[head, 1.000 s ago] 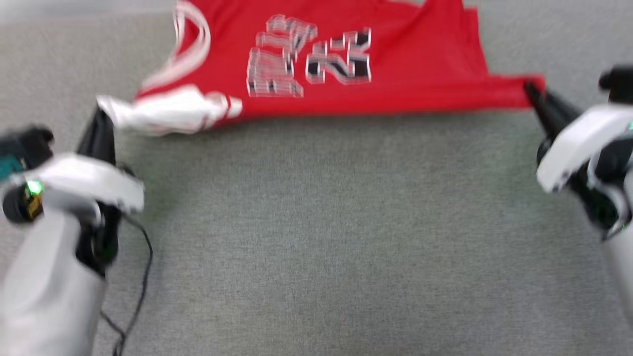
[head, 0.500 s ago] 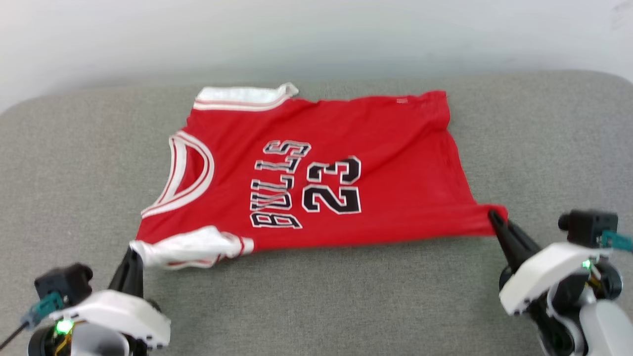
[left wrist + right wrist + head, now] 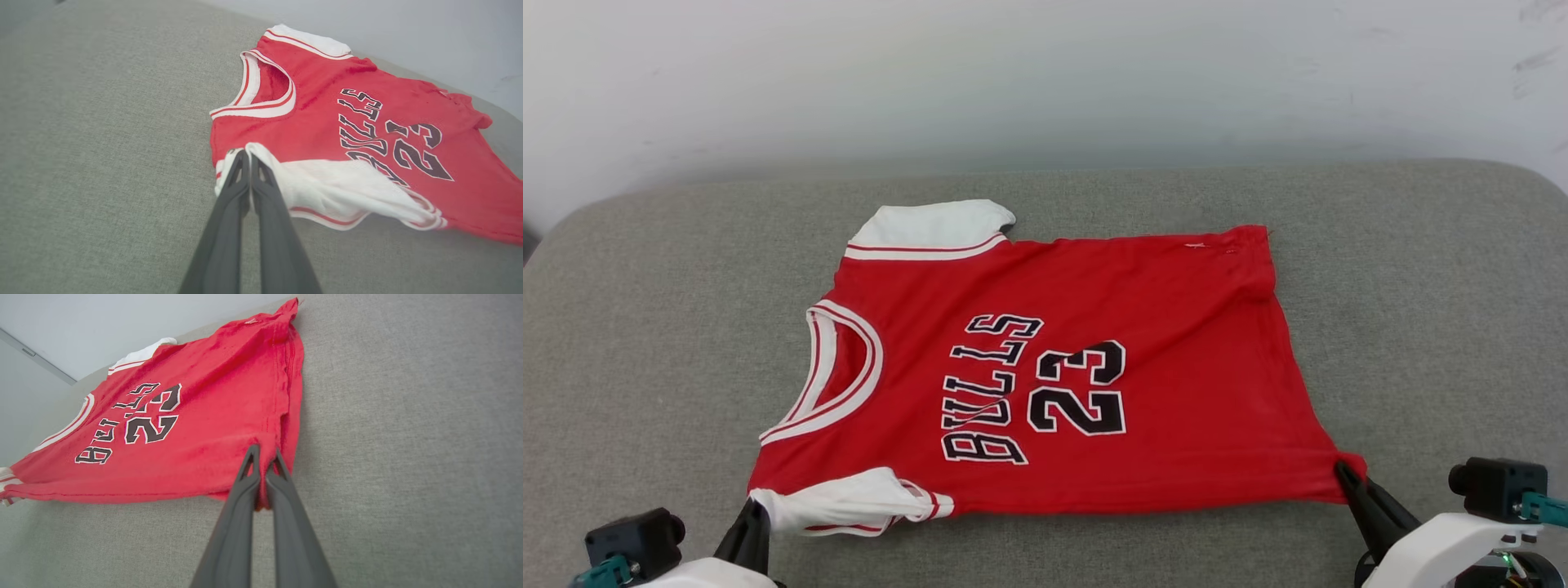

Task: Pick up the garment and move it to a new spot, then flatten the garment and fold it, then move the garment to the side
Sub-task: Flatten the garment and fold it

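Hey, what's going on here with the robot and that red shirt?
The robot has a red jersey lying front-up on a grey padded surface. Its left gripper is shut on the bunched white sleeve nearest it, and its right gripper is shut on the near corner of the hem. The shirt's near edge runs fairly straight between the two grips. The shirt is mostly spread out and not yet folded.

Head cam looks fwd/down over garment (image 3: 1143, 294); wrist cams low, close along own fingers (image 3: 222, 241), both sharing it.
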You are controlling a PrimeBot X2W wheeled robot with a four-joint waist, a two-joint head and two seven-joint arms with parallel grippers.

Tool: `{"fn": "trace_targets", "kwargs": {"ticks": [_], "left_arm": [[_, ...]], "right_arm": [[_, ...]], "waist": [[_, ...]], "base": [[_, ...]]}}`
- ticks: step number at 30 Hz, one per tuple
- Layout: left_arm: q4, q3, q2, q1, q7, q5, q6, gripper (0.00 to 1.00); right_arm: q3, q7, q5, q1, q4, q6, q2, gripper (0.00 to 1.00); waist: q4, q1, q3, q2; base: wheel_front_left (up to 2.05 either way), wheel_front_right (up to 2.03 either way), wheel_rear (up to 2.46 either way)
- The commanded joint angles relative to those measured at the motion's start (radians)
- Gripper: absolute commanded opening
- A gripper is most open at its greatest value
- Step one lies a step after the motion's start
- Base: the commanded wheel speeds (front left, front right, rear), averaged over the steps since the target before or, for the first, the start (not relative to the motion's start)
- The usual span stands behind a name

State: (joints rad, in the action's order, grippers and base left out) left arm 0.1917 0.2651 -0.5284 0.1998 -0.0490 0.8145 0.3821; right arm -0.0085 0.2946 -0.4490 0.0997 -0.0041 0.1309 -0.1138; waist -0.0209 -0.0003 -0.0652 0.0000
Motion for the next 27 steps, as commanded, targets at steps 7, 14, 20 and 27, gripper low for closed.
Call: {"fn": "trace_targets", "kwargs": {"ticks": [7, 14, 20, 27], "left_arm": [[0.012, 0.025, -0.012, -0.106, -0.02, -0.02, -0.032, 0.0], [-0.101, 0.067, 0.021, -0.322, -0.02, -0.04, -0.109, 0.0], [-0.216, 0.084, 0.057, -0.471, 0.014, -0.054, -0.169, 0.0], [-0.374, 0.093, 0.105, -0.543, 0.031, -0.019, -0.22, 0.0]], "right_arm": [[-0.012, 0.066, 0.032, -0.055, -0.01, 0.0, -0.016, 0.0], [0.032, 0.097, 0.041, -0.223, 0.094, 0.0, -0.063, 0.0], [0.071, 0.072, 0.022, -0.362, 0.19, 0.0, -0.088, 0.0], [0.104, 0.019, 0.005, -0.448, 0.297, 0.0, -0.107, 0.0]], "waist": [[0.006, 0.0003, -0.044, 0.0], [0.015, 0.0003, -0.143, 0.0], [0.028, 0.0003, -0.22, 0.0], [0.036, 0.0003, -0.263, 0.0]], "base": [[0.0, 0.0, 0.0], [0.0, 0.0, 0.0], [0.0, 0.0, 0.0], [0.0, 0.0, 0.0]]}}
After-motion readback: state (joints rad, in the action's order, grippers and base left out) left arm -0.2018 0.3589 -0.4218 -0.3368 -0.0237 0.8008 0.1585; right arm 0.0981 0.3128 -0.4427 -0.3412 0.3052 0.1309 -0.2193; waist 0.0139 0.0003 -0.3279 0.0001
